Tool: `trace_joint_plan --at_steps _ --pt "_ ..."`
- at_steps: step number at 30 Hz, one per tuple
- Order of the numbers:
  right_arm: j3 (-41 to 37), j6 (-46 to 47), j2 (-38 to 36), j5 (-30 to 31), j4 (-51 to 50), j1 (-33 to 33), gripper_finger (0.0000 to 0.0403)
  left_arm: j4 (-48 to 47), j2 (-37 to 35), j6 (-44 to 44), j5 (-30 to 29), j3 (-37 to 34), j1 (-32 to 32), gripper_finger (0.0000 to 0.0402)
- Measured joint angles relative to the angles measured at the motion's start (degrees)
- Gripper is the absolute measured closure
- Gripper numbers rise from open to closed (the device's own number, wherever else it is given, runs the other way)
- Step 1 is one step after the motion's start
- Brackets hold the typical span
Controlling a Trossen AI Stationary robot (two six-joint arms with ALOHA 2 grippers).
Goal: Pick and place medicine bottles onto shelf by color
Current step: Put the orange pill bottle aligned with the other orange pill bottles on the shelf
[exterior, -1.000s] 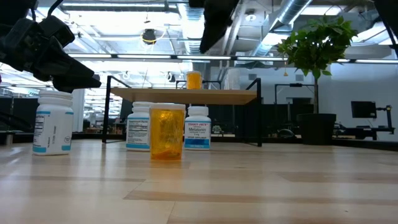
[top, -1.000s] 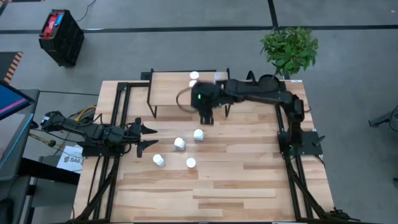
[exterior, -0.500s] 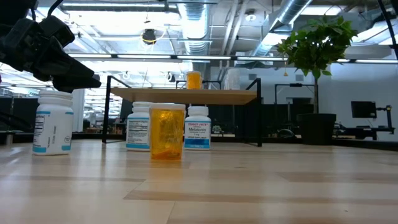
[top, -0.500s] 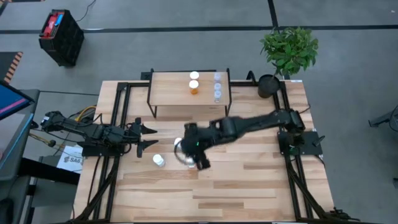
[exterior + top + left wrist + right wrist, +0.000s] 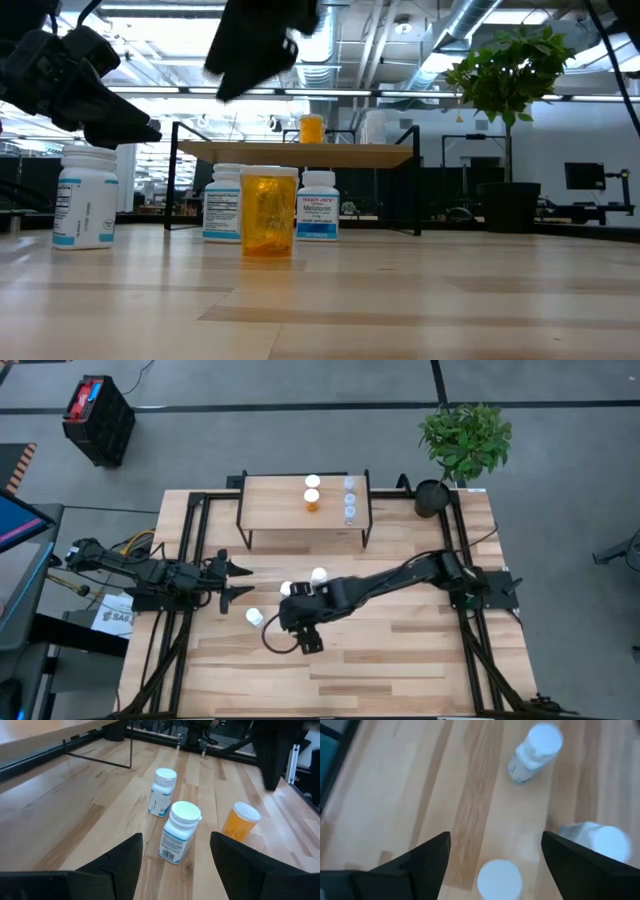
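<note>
Orange bottle (image 5: 268, 212): light, stiff plastic, likely slick; grip the body under its white cap. It stands on the bench (image 5: 400, 660) beneath the right gripper (image 5: 495, 851).
Right gripper: fingers wide apart, empty.
Left gripper (image 5: 175, 851): spread, waiting at the bench's left edge.
Shelf (image 5: 275, 505): holds five bottles.
Surface: smooth wood slats.
Room: open workshop, plant (image 5: 505, 80).

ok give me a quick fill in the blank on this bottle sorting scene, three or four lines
1. The shelf holds ___ bottles: two orange, three clear.
2. The ___ gripper hangs open over the bottles left on the table.
3. The orange bottle on the table stands ___.
4. The left gripper waits open near the table's ___ edge.

Missing words: five; right; upright; left
</note>
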Motion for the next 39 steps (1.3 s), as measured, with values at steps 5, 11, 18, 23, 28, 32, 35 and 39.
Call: trace_joint_plan --at_steps 5,11,18,23,28,32,35,39 --pt "0.35 3.89 1.90 -0.03 -0.49 -0.02 0.0065 0.00 0.19 0.01 0.00 0.00 0.00 0.0180" --pt "0.35 4.09 2.25 -0.16 -2.95 0.09 0.0071 0.00 0.17 0.02 0.02 0.00 -0.02 0.0180" --pt "0.35 9.53 2.18 -0.15 -6.43 0.09 0.0072 0.00 0.17 0.02 0.02 0.00 -0.01 0.0180" --pt "0.35 12.83 2.20 2.43 -9.19 0.09 0.0077 0.00 0.17 0.02 0.04 0.00 -0.01 0.0180" --pt "0.34 12.98 2.19 2.83 -9.06 0.04 0.0078 0.00 0.17 0.02 0.04 0.00 -0.02 0.0180" --pt "-0.75 12.98 2.18 2.83 -8.92 0.07 0.0078 0.00 0.17 0.02 0.07 0.00 -0.02 0.0180" --pt "-2.13 12.98 2.16 2.83 -7.87 0.04 0.0078 0.00 0.17 0.02 0.07 0.00 0.00 0.0180" --pt "-3.46 12.96 2.18 2.88 -6.28 0.07 0.0078 0.00 0.19 0.04 0.07 0.00 0.00 0.0180"
